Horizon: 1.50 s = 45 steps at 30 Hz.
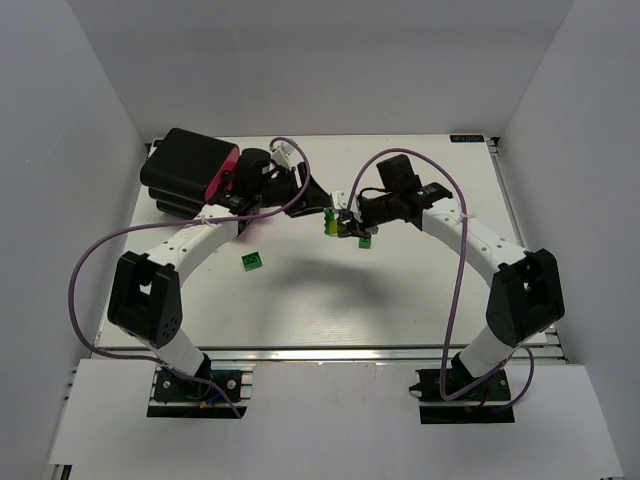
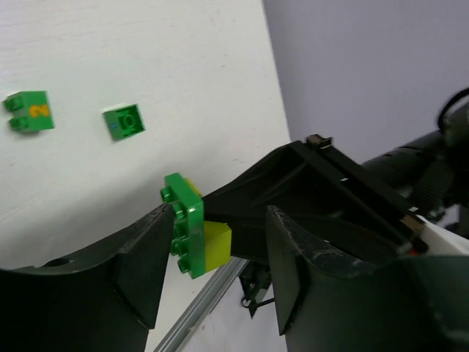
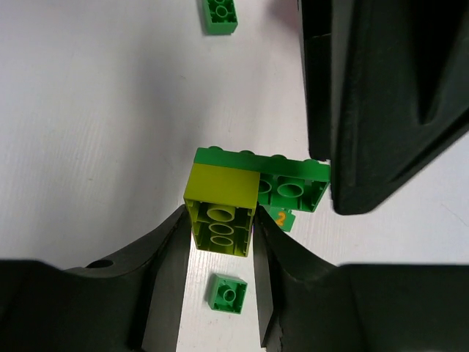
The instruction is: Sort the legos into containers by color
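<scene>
My right gripper (image 3: 220,226) is shut on a yellow-green lego (image 3: 221,209) and holds it above the table. A dark green flat lego (image 3: 289,183) is stuck to that brick. My left gripper (image 2: 220,271) is open around the joined pair (image 2: 189,231): one finger (image 2: 143,268) is at the green plate, the other stands apart. In the top view both grippers, left (image 1: 320,206) and right (image 1: 343,222), meet at mid-table by the pair (image 1: 330,222). The black cabinet (image 1: 185,165) with magenta drawers (image 1: 222,172) stands at the far left. No purple lego shows.
Loose green legos lie on the table: one (image 1: 251,261) left of centre, one (image 1: 366,240) under the right gripper. The right wrist view shows a small one (image 3: 229,292), one numbered 2 (image 3: 281,218) and another (image 3: 220,15). Purple cables loop over both arms.
</scene>
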Tool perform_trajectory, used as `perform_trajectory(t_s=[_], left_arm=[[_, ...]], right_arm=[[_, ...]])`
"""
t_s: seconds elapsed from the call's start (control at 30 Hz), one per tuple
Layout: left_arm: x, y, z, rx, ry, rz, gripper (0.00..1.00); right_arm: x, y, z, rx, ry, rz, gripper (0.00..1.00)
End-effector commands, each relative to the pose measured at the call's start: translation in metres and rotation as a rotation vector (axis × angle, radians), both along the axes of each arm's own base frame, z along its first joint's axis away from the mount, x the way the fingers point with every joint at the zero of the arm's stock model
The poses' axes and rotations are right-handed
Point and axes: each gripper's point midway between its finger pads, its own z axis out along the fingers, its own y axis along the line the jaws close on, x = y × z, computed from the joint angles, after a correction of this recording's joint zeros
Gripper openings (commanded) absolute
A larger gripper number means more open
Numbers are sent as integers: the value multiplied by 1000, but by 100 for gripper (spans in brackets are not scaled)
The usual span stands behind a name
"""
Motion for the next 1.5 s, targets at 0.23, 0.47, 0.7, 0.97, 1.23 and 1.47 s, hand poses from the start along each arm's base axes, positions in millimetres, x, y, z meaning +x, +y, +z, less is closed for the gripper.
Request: perform_trajectory(t_s=[0.23,0.47,0.7,0.97,1.23,1.47], left_arm=[[1,13,-40,209,70,16,60],[7,14,-44,227,71,37,53],[9,12,-48,223,79,35,36],[9,18,-54,256,88,57,15],[3,59,-99,456,141,130,12],[-17,76,-146,578,217,120,19]], right_arm=[[20,14,21,13,-70,-30,0],[14,20,17,1,-60,-14,0],[9,25,13,-2,-48,-7,0],[6,26,10,-5,-32,-20,0],[5,9,-12,-68,-2,-75,0],[31,13,-5,-24,25,-234,0]])
